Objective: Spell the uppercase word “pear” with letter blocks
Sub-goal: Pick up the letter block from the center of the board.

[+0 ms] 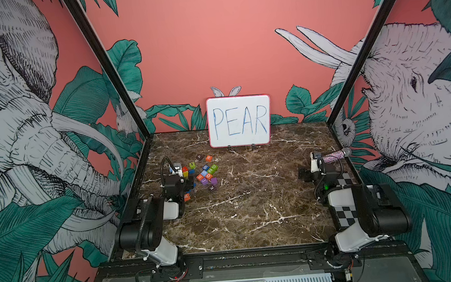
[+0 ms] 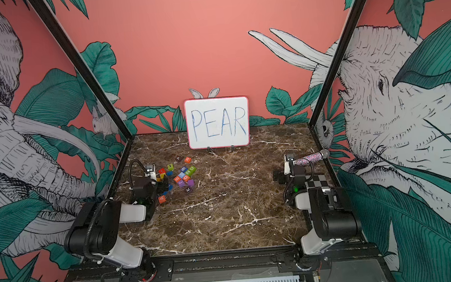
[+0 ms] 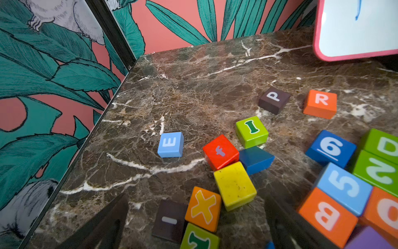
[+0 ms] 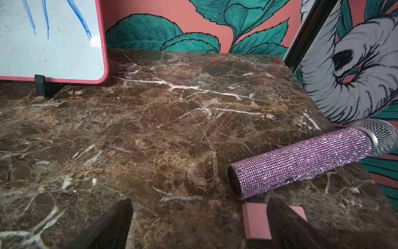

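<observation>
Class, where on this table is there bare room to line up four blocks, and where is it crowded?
Bare: the middle of the table, between the block pile and the microphone, down to the near edge. Crowded: the pile itself, at the left rear.

A whiteboard (image 1: 238, 121) reading PEAR stands at the far edge of the marble table (image 1: 251, 205). A glittery purple microphone (image 1: 334, 155) lies at the right.

On the marbled worktop (image 3: 193, 90), the dark brown P block (image 3: 274, 99) and orange-red R block (image 3: 320, 103) sit apart at the far side, near the whiteboard (image 3: 355, 32). The blue E block (image 3: 170, 144) lies alone, left of the red f block (image 3: 220, 152).
</observation>
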Action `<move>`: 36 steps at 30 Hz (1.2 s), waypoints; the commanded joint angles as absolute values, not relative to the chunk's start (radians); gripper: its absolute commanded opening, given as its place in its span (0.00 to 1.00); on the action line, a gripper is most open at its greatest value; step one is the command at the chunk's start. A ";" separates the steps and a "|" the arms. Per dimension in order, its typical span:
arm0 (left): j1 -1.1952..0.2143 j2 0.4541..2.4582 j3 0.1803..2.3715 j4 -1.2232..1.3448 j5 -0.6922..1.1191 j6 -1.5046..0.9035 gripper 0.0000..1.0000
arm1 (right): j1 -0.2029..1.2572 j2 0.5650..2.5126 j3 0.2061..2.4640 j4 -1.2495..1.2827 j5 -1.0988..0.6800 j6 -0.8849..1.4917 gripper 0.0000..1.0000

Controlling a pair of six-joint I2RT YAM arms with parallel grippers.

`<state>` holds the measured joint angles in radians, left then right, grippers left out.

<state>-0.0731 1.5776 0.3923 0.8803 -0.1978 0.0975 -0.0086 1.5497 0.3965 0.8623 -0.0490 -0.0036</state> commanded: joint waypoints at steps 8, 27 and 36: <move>-0.070 1.551 0.400 0.888 -0.181 0.092 0.99 | -0.006 1.553 0.401 0.894 -0.052 -0.006 0.99; -0.069 1.555 0.403 0.889 -0.181 0.092 0.99 | -0.006 1.553 0.401 0.893 -0.055 -0.006 0.99; -0.069 1.554 0.401 0.891 -0.179 0.092 0.99 | -0.008 1.546 0.357 0.969 0.090 0.051 0.99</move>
